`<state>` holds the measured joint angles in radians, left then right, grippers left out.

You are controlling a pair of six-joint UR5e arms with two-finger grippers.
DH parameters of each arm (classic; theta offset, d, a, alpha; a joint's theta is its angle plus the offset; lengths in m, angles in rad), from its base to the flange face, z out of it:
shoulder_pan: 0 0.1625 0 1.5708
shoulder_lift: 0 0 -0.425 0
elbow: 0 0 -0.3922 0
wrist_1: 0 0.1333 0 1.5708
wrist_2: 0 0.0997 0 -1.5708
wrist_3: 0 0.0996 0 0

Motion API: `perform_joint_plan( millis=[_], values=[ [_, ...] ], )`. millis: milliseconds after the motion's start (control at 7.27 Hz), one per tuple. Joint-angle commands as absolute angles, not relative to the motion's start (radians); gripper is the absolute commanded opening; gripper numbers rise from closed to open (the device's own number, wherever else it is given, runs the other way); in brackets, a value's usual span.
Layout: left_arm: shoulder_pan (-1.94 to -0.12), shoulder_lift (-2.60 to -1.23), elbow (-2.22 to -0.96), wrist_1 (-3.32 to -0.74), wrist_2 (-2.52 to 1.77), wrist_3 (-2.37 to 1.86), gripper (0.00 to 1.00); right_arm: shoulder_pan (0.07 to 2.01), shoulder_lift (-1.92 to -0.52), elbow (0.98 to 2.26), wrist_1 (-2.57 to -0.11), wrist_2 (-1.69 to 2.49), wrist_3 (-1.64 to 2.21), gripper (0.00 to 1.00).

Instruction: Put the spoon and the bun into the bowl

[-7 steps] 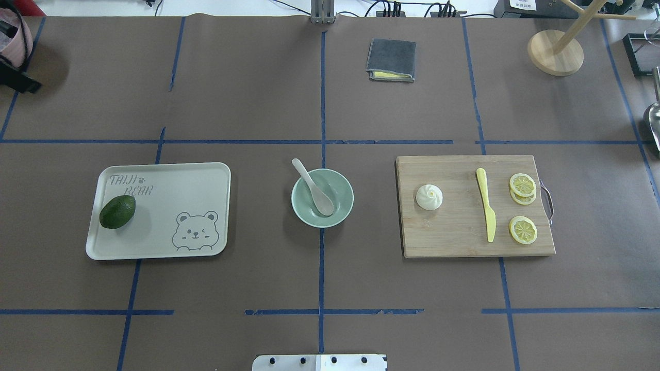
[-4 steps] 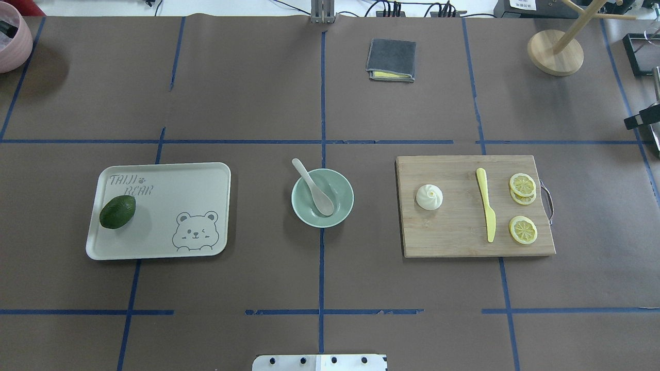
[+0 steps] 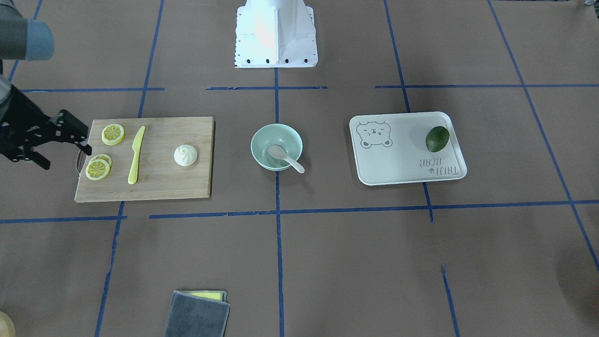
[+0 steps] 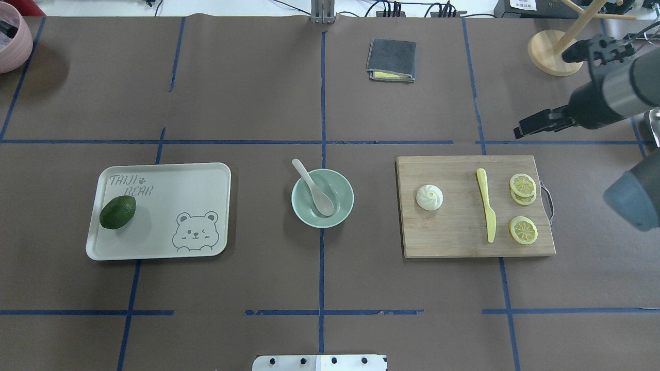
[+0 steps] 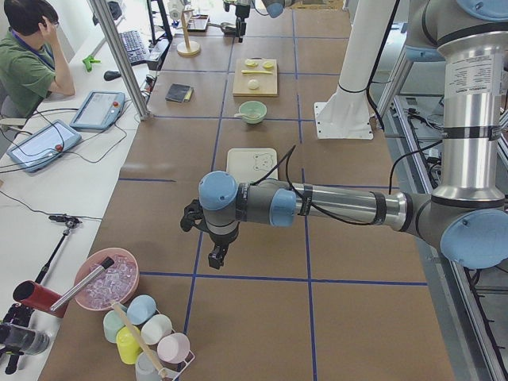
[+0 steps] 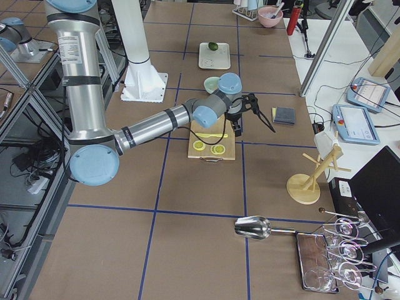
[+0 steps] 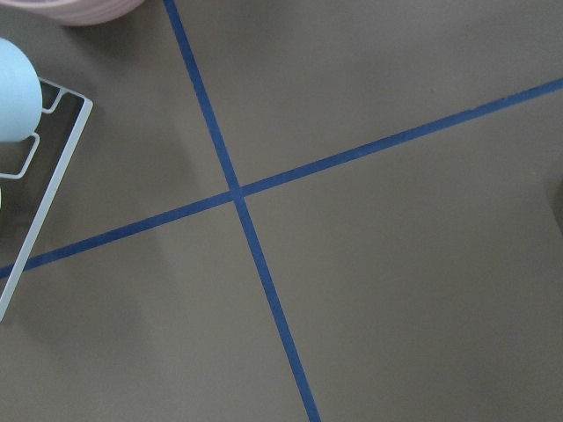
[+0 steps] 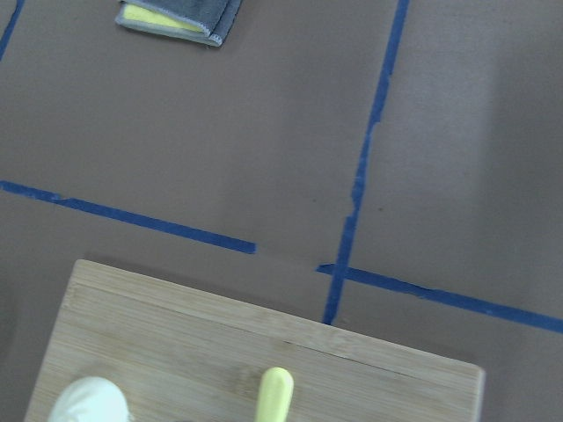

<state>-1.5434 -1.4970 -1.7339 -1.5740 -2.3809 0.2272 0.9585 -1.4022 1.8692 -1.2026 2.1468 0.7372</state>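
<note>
The off-white spoon (image 4: pixel 313 189) lies in the mint-green bowl (image 4: pixel 342 206) at the table's middle, its handle over the far-left rim; both also show in the front view, the spoon (image 3: pixel 285 158) and the bowl (image 3: pixel 261 140). The white swirled bun (image 4: pixel 429 197) sits on the left part of the wooden cutting board (image 4: pixel 454 232), and shows at the bottom edge of the right wrist view (image 8: pixel 88 403). My right gripper (image 4: pixel 522 130) is open and empty, in the air beyond the board's far right corner. My left gripper (image 5: pixel 211 242) is far off to the left; it is open.
A yellow knife (image 4: pixel 486 203) and lemon slices (image 4: pixel 523 229) lie on the board. A bear-printed tray (image 4: pixel 170 180) holds a green fruit (image 4: pixel 117 212). A grey cloth (image 4: pixel 391 60) and a wooden stand (image 4: pixel 555 51) are at the back.
My right arm has come in from the right edge toward the board's far side. My left gripper has left the overhead view's top-left corner. The spoon, bun and bowl have not moved.
</note>
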Motion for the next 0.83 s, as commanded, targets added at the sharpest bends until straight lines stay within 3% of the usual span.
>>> perform_joint_plan(
  millis=[0, 275, 688],
  values=[
    [-1.545, -1.486, -1.741, -1.574, -2.382, 0.23, 1.0, 0.702, -1.284, 1.85, -1.207, 1.917, 0.959, 1.0],
    [-1.545, -1.479, -1.744, -1.58, -2.388, 0.232, 1.0, 0.591, -1.163, 1.806, -1.384, 1.772, 0.997, 0.99],
    [-1.543, -1.479, -1.749, -1.582, -2.39, 0.23, 1.0, 0.558, -1.212, 1.805, -1.408, 1.744, 0.986, 0.91]
  ],
)
